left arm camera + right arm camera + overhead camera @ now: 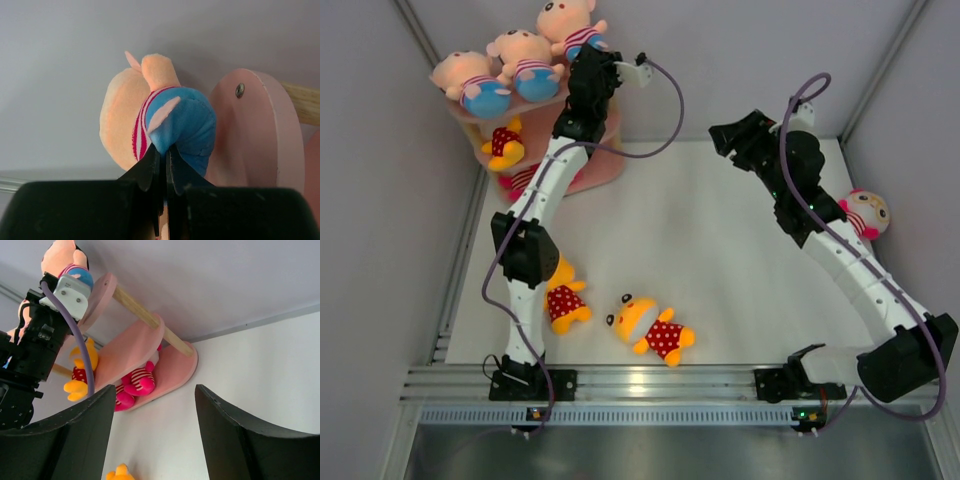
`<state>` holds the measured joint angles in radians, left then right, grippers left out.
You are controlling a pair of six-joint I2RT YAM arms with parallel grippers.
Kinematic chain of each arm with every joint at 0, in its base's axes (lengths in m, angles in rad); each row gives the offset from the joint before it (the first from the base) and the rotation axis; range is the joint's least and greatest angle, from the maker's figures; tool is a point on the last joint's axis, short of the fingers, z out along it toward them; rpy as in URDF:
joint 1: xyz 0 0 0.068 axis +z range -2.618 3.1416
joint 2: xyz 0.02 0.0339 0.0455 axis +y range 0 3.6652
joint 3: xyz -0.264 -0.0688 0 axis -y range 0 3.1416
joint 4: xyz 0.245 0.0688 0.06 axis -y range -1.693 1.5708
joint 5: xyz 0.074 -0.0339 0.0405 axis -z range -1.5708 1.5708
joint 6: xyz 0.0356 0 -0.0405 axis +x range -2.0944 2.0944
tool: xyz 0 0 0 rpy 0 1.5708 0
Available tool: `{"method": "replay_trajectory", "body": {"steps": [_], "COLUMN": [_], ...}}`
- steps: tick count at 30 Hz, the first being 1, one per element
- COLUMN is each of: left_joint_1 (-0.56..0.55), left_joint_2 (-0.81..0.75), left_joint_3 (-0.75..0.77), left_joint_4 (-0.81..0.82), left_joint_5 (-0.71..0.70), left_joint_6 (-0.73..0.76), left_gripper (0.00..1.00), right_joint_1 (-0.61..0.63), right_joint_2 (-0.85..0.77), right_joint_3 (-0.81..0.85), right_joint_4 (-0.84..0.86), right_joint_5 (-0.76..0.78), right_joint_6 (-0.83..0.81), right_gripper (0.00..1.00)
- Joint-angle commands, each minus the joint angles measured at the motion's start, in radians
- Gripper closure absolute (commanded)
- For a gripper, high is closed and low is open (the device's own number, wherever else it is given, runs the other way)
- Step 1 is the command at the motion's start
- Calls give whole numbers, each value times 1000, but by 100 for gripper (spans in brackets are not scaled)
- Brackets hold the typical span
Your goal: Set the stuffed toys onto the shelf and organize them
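Pink shelf (604, 168), far-left corner of the table (720, 260), partly stocked with stuffed toys.
Top board: a pair of boy dolls (520, 62), plus a third boy doll (175, 120) at its right end. This one's blue shorts were pinched in the almost closed left gripper (162, 156). Middle tier: shelved bear (505, 146). Bottom tier: pink doll (140, 382). Near edge: first loose bear (564, 302) partly under the left arm, second loose bear (655, 330) toward the middle. Right edge: hooded doll (866, 212). Right gripper (155, 395) was spread wide and held nothing.
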<state>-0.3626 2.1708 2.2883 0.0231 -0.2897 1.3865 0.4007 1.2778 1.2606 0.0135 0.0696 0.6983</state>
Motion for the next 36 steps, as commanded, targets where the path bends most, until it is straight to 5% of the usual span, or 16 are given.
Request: {"method": "replay_trajectory", "body": {"steps": [1,9,15,19,27,29,36], "left_joint_1": [5,4,2,-10,-42,-52,-160], "left_joint_2": [-45,-78,-100,-127,-183,-204,-376], "left_joint_3": [2,-30,-33,-62,-92,-90,-226], "left_joint_4": [47,49,51,83,95,95,40], "left_joint_5": [-11,-14,-19,-11,-6,-6,-75], "left_joint_6": [-4,-15,-18,17,23,8,-178], "left_gripper": [100,64,52,33,22,2,2], "right_joint_1": [-10,-10,-8,-8,-10,-8,-16], "right_joint_2": [-40,-44,-41,-44,-51,-46,-41], "right_joint_3": [-13,-18,-10,-9,-10,5,39], "right_joint_4": [23,20,17,17,8,-7,-237], "right_joint_5": [18,13,7,2,-2,-16,-54], "right_joint_6": [-13,-13,-11,-11,-22,-37,-201], "right_gripper": [35,33,31,30,28,26,26]}}
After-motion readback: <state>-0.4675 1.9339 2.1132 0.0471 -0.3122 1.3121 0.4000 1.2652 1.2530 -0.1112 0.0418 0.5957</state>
